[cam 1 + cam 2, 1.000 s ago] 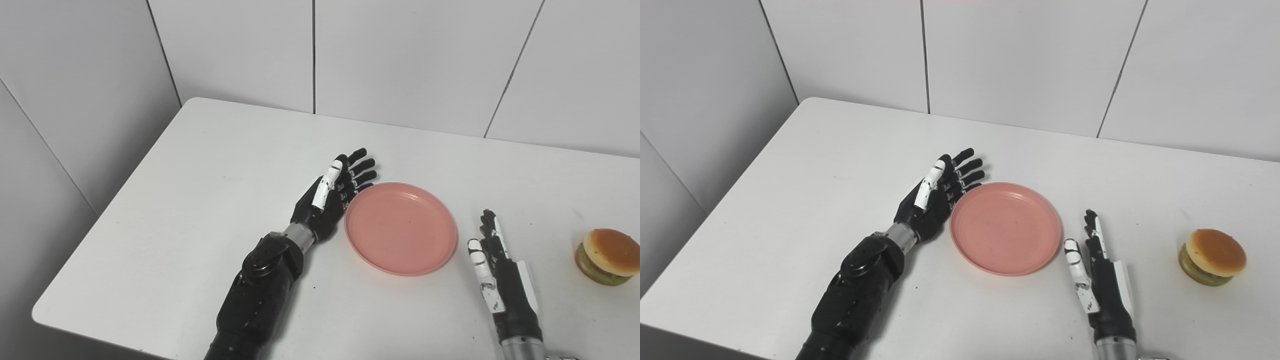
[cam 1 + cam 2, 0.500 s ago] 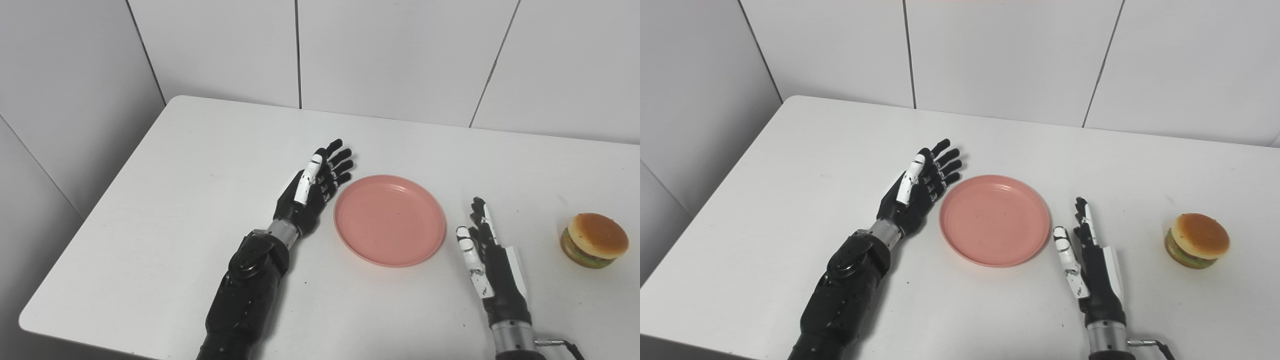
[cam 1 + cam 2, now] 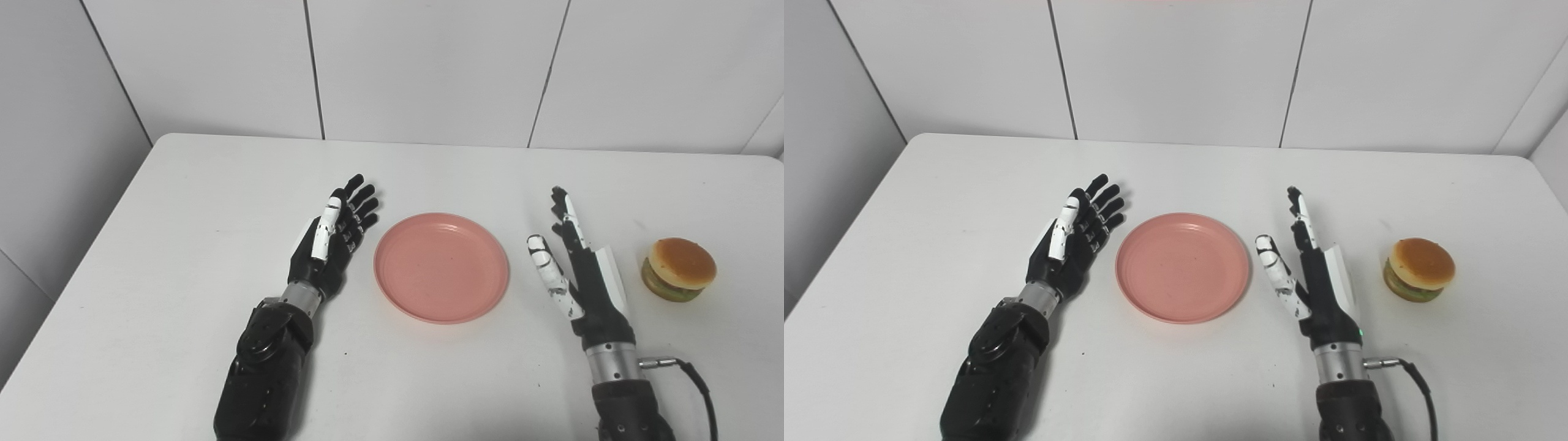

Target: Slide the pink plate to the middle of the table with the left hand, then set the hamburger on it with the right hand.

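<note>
**Plate Positioned at Centre; Right Hand Starting Toward Hamburger**

The worktop (image 3: 202, 184) is white and set against a tiled wall. The whole picture has shifted compared with one second ago, so the camera has moved; apparent drift of the worktop edges is not object motion.

The pink plate (image 3: 441, 266) lies flat near the middle of the worktop, between the two hands, with nothing on it. One second ago the left hand's fingertips were at the plate's rim. Now there is a clear gap between them. Judged from this, the slide step is complete and the left hand has released contact.

The left hand (image 3: 331, 245) rests just beside the plate's left edge, fingers spread apart, holding nothing.

The right hand (image 3: 576, 263) stands to the right of the plate, fingers and thumb apart, holding nothing. Relative to the plate it has advanced further up the worktop than half a second ago. It now lies between the plate and the hamburger.

The hamburger (image 3: 678, 268) sits upright on the worktop, well right of the plate and near the right hand, not yet touched. The remaining step is to grasp and transfer it.
</note>
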Controlling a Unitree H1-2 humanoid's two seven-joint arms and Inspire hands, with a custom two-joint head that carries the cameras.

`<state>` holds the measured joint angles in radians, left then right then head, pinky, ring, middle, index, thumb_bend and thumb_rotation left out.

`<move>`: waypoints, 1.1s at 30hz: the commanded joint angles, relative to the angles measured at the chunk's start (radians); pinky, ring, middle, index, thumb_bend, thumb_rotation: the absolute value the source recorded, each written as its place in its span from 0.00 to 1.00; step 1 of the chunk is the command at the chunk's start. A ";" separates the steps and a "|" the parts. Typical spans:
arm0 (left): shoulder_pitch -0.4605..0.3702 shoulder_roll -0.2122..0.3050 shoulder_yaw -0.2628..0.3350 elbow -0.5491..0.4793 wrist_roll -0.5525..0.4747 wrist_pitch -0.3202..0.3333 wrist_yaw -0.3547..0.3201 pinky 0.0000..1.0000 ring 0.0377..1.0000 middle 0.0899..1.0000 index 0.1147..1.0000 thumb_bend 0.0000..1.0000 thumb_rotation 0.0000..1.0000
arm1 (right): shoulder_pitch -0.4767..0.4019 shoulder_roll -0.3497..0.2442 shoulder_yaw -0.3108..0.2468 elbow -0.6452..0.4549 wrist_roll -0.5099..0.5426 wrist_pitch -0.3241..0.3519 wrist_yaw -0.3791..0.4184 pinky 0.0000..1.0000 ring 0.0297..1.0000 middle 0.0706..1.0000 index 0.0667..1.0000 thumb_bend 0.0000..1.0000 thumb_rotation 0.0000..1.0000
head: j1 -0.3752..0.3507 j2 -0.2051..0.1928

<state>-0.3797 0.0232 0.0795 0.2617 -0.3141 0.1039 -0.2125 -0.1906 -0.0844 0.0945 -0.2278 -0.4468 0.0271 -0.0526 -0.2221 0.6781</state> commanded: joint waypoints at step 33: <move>-0.055 0.113 0.092 0.347 -0.109 -0.066 -0.179 0.98 0.94 0.94 0.93 0.41 1.00 | -0.142 -0.222 -0.159 -0.191 -0.545 0.329 0.187 0.76 0.89 0.93 0.97 0.82 0.70 | -0.376 -0.023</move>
<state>-0.5032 0.1283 0.1664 0.5439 -0.4311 0.0106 -0.4041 -0.3025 -0.2832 -0.0493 -0.4013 -0.9739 0.3409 0.1420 -0.5998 0.6550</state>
